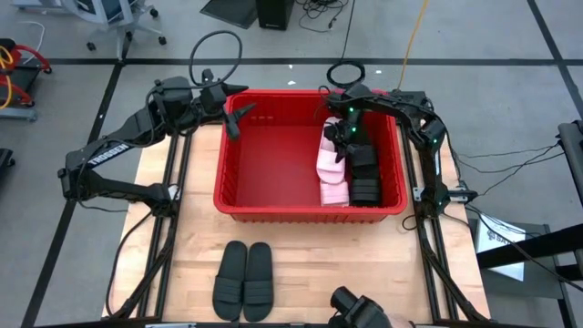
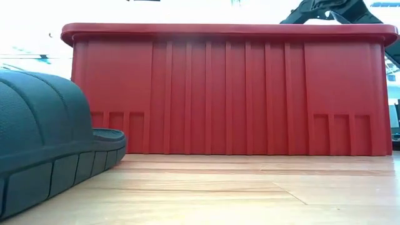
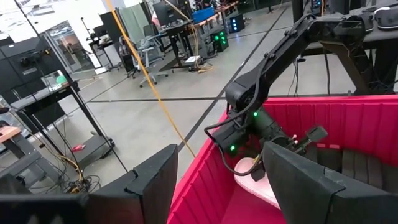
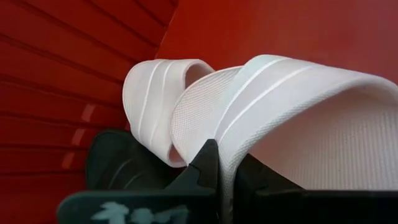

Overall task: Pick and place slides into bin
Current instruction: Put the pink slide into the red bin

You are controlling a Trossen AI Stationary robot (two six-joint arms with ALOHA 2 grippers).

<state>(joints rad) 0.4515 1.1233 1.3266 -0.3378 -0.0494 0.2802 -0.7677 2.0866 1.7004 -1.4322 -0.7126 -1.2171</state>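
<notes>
Slides fill the bin's (image 1: 239, 206) right side, where the right gripper (image 4: 225, 163) pinches a pink slide's (image 4: 298, 112) strap edge for placement, while the left gripper (image 1: 233, 117) waits open at the far-left rim.

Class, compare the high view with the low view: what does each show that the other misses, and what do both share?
High view only: the pink slides and black slides inside the bin, the left gripper open at its rim, and the right gripper shut on a pink slide. Low view only: the bin's ribbed outer wall. Both: the bin and a black slide on the table.
</notes>
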